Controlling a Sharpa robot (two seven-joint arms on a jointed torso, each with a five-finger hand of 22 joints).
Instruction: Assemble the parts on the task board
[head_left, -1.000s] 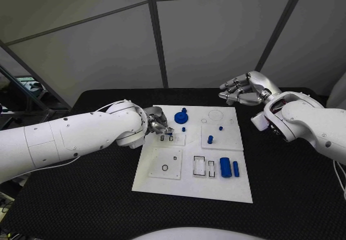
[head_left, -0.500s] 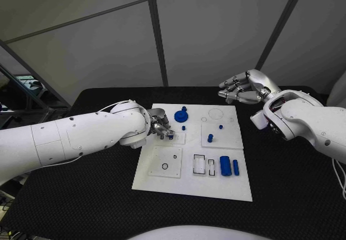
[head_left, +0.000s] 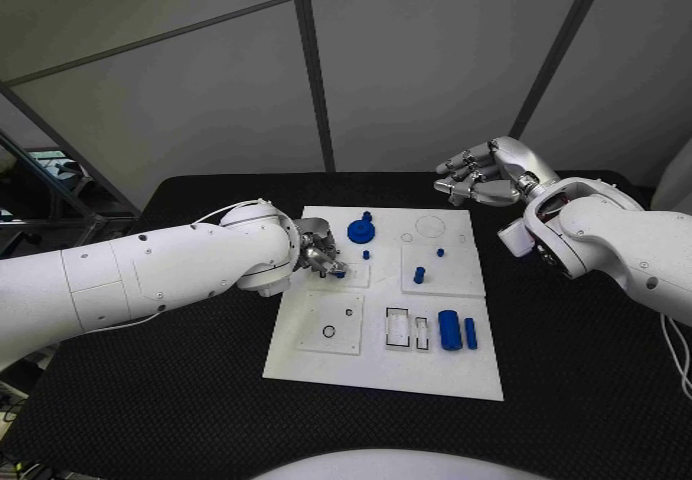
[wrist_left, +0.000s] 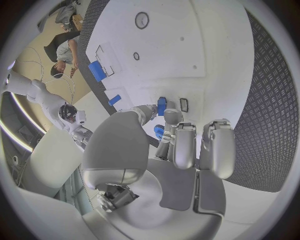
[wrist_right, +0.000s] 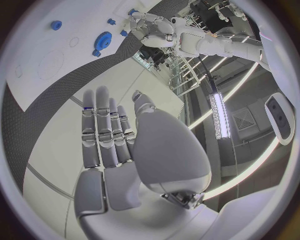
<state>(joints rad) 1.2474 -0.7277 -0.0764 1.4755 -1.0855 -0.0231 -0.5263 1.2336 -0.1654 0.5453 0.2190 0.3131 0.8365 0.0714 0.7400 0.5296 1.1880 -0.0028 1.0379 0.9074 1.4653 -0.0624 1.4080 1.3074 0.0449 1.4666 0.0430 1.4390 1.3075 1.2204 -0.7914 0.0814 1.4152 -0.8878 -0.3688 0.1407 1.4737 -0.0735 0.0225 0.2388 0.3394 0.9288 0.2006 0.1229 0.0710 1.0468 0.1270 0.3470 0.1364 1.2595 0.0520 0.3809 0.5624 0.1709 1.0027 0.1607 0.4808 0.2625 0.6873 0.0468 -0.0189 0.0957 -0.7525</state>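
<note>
The white task board (head_left: 378, 368) lies in the middle of the black table. My left hand (head_left: 320, 258) is low over the board's left upper panel and pinches a small blue part (wrist_left: 162, 106) between thumb and a finger, right beside a small black-rimmed slot (wrist_left: 184, 104). My right hand (head_left: 483, 175) hangs in the air beyond the board's far right corner; its fingers (wrist_right: 103, 130) are stretched out with nothing in them. A blue gear (head_left: 361, 234) stands at the board's far edge.
Short blue pegs (head_left: 418, 275) stand on the right upper panel. Two blue bars (head_left: 449, 331) lie at the board's right side beside rectangular slots (head_left: 398, 329). A round hole (head_left: 330, 332) sits in the left lower panel. Black table (head_left: 173, 400) surrounds the board.
My left hand stays at the slots with the small blue part, shifted only slightly. My right hand has not moved.
</note>
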